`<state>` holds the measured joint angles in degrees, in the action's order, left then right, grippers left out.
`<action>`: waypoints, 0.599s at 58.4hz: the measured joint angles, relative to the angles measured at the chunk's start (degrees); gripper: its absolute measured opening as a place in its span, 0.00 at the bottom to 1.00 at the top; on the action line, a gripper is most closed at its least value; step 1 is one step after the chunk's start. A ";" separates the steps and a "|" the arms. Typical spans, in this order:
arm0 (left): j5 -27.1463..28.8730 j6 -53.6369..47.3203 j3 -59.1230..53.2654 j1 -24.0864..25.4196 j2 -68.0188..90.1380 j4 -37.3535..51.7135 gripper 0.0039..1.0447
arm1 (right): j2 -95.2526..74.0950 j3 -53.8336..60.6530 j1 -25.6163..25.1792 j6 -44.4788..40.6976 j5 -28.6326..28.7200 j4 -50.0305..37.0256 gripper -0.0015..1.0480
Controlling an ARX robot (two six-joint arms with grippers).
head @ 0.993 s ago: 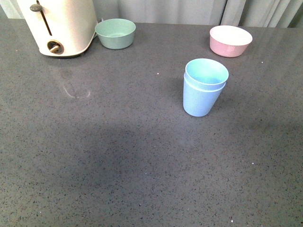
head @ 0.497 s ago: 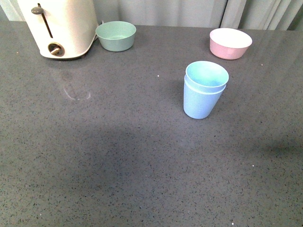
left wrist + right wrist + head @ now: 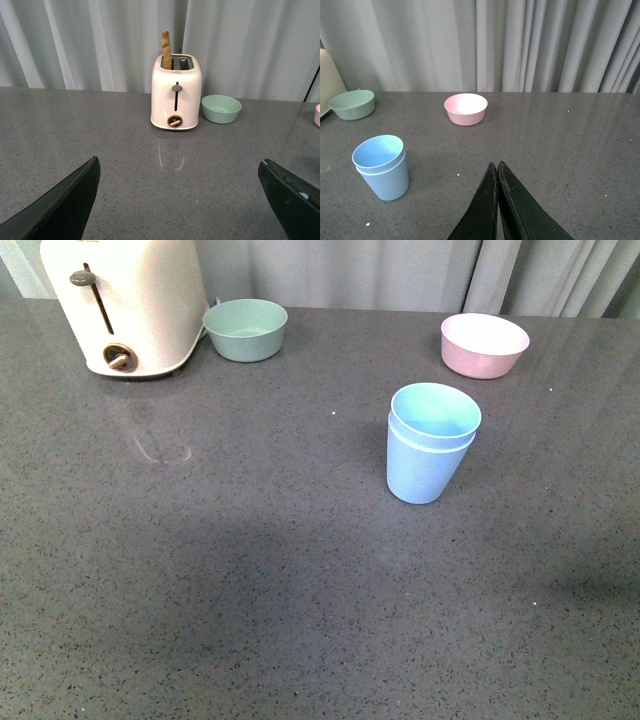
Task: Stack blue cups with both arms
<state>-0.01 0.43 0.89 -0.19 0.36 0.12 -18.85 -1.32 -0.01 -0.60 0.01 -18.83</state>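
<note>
The blue cups (image 3: 428, 445) are light blue outside and paler aqua inside. One bowl (image 3: 245, 329) is muted green; the other bowl (image 3: 484, 344) is pink with a whitish interior. The toaster (image 3: 125, 302) is cream with a dark lever and what looks like a bronze knob. The surface (image 3: 250, 580) is dark grey, speckled. Both grippers, left gripper (image 3: 180, 200) and right gripper (image 3: 498, 170), are black.

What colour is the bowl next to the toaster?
Pale green bowl, beside the toaster; clearest in the front view.
</note>
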 joint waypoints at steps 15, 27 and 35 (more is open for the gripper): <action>0.00 0.00 0.00 0.00 0.00 0.00 0.92 | 5.14 0.00 0.00 0.00 0.00 5.09 0.02; 0.00 -0.02 0.00 0.00 -0.02 0.00 0.92 | 7.93 0.00 0.00 0.00 0.00 7.89 0.02; 0.00 -0.02 0.00 0.00 -0.02 0.00 0.92 | 12.85 -0.04 0.00 0.00 0.07 14.32 0.02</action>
<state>-0.01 0.40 0.89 -0.19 0.34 0.12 -6.00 -1.37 -0.01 -0.60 0.08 -4.51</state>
